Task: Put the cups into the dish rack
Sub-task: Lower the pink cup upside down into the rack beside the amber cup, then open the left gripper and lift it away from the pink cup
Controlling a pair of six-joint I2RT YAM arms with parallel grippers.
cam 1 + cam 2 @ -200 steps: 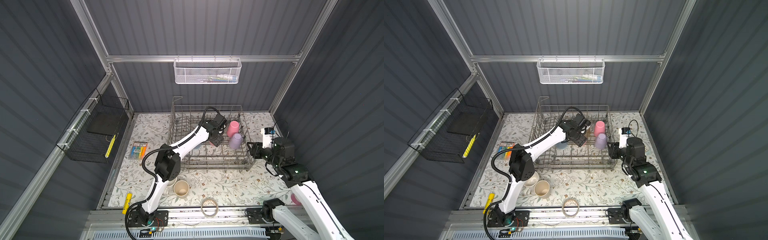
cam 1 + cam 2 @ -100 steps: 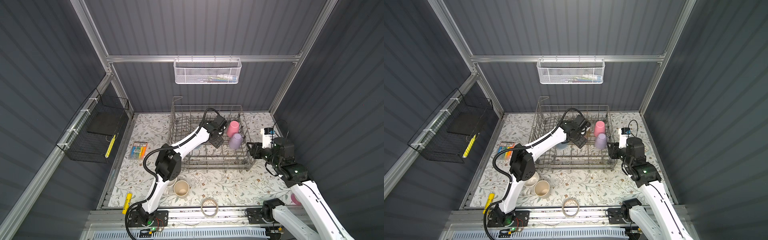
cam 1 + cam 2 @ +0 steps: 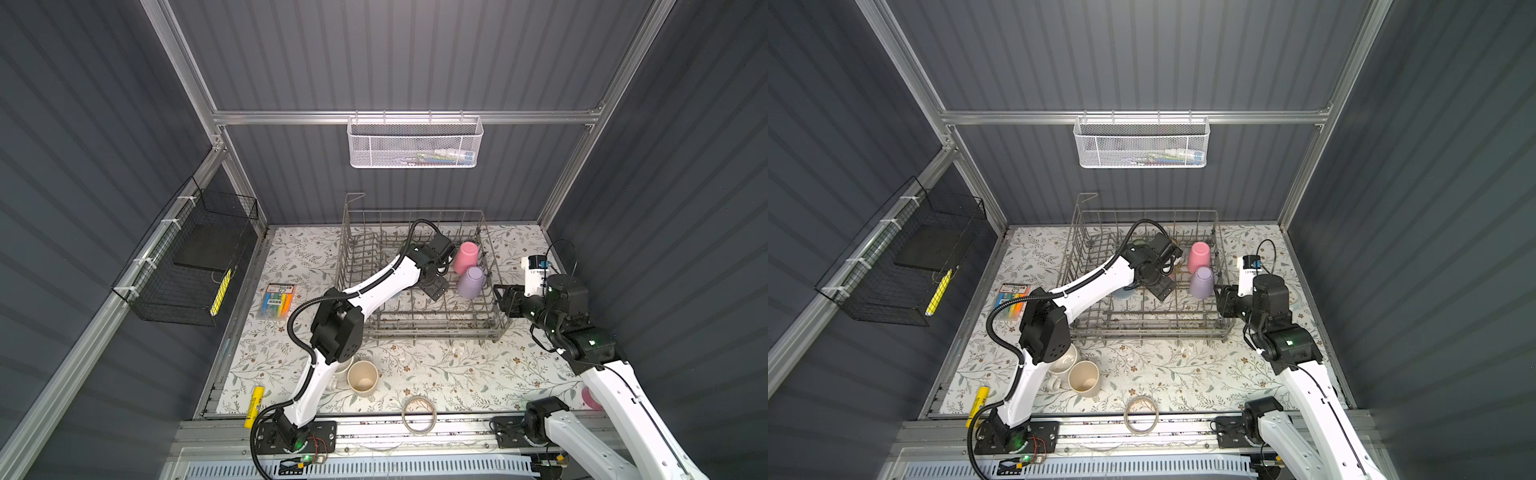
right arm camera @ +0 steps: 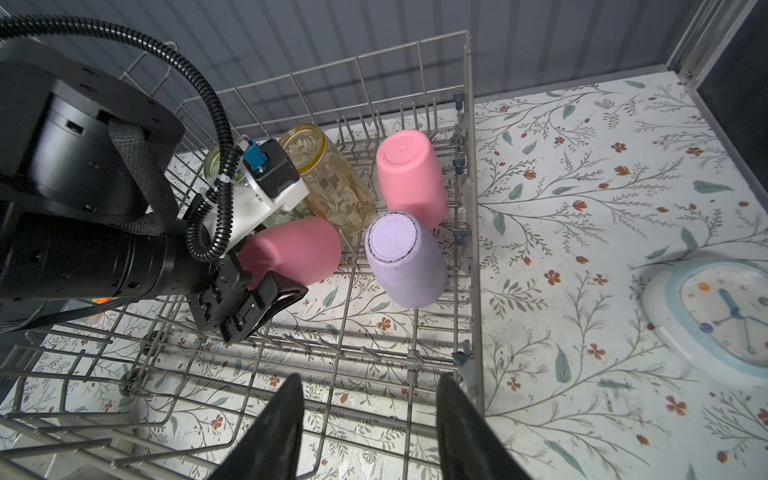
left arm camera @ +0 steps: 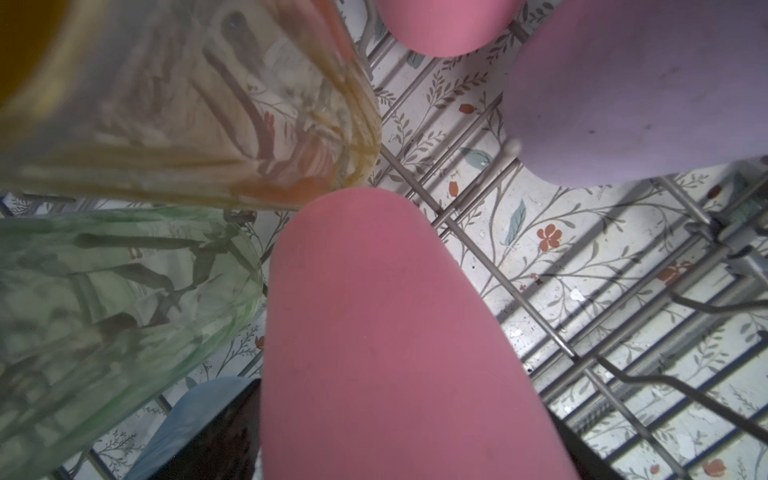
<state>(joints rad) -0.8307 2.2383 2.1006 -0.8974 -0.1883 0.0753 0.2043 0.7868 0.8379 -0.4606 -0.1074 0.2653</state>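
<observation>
Left hand (image 4: 279,270) straddles smooth matte pink cup (image 4: 305,245) in grey wire rack (image 4: 469,124), grip unclear; right hand (image 4: 368,415) half-spread, empty.

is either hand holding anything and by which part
Right hand holds nothing. Left hand straddles the sideways pink cup near its open end; a firm grip cannot be told.

You see a white mesh basket (image 3: 386,145) on the back rail and a black wire basket (image 3: 166,291) on the left wall. On the floral mat (image 3: 436,374) lie a pack of coloured markers (image 3: 276,300), a flat tape ring (image 3: 403,415) and a round white-blue clock (image 4: 715,311). A yellow marker (image 3: 254,405) lies at its front edge.
</observation>
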